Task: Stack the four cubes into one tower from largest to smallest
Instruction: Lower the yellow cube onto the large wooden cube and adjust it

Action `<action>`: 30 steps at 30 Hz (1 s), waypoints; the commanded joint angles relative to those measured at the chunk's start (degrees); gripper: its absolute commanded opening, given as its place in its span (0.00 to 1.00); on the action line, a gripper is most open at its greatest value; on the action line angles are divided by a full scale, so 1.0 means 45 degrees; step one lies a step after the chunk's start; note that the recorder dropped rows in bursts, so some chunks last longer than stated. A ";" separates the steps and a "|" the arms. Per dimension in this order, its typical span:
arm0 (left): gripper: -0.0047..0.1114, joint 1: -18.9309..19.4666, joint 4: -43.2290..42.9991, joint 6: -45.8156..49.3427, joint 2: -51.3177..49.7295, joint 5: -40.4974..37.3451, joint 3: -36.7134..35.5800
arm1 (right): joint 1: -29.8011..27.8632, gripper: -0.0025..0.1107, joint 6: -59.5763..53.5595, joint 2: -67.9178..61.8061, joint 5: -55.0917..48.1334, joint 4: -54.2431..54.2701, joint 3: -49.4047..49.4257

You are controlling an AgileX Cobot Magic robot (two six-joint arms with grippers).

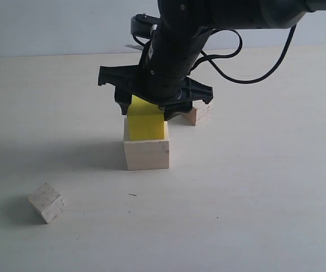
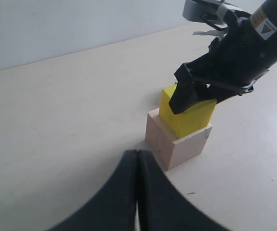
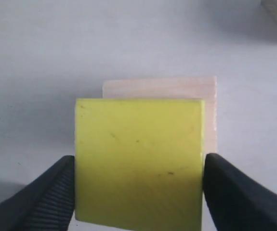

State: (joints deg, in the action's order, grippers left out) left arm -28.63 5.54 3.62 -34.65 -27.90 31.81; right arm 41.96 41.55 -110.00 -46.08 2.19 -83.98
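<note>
A pale desk (image 1: 265,198) stood before a plain light wall (image 1: 49,22), and only the cubes lay on it.

The tower was about half built. The largest cube (image 1: 145,154), of pale smooth wood, sat on the desk as the base. The yellow cube (image 1: 145,123) rested on top of it, pushed a little toward one corner and not quite centred. Two cubes were left to place. The grainy wood cube (image 1: 199,113) waited on the desk just behind the base, toward the far edge. The smallest whitish cube (image 1: 47,202) lay well apart, toward the front-left corner.

The right arm reached in from the right and across the middle, with its wrist turned down over the stack and a black cable (image 1: 253,73) looping behind. The right gripper (image 1: 145,106) had its pads against two opposite sides of the yellow cube with no gap visible, so I judged it was pinching the cube. The left gripper (image 2: 137,159) hung high over the desk, apart from the stack, its claw pressed together and empty.
</note>
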 commanded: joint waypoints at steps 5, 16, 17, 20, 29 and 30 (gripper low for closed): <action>0.04 0.0014 0.0155 -0.0141 0.0035 0.0170 -0.0042 | 0.0013 0.43 0.0008 0.0018 0.0466 -0.0284 -0.0089; 0.04 0.0014 0.0155 -0.0141 0.0035 0.0170 -0.0042 | 0.0013 0.43 -0.0538 0.0018 0.0473 -0.0259 -0.0089; 0.04 0.0014 0.0155 -0.0141 0.0035 0.0170 -0.0042 | 0.0013 0.43 -0.0606 0.0018 0.0473 -0.0179 -0.0089; 0.04 0.0014 0.0183 -0.0141 0.0035 0.0170 -0.0042 | 0.0013 0.43 -0.0606 0.0018 0.0419 -0.0179 -0.0089; 0.04 0.0014 0.0183 -0.0141 0.0035 0.0170 -0.0042 | 0.0013 0.43 -0.0637 0.0018 0.0039 -0.0179 -0.0089; 0.04 0.0014 0.0183 -0.0141 0.0035 0.0170 -0.0042 | 0.0013 0.43 -0.0637 0.0018 0.0039 -0.0179 -0.0089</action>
State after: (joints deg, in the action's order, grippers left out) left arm -28.63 5.78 3.62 -34.65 -27.90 31.81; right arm 41.96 39.59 -110.00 -45.74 1.59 -83.98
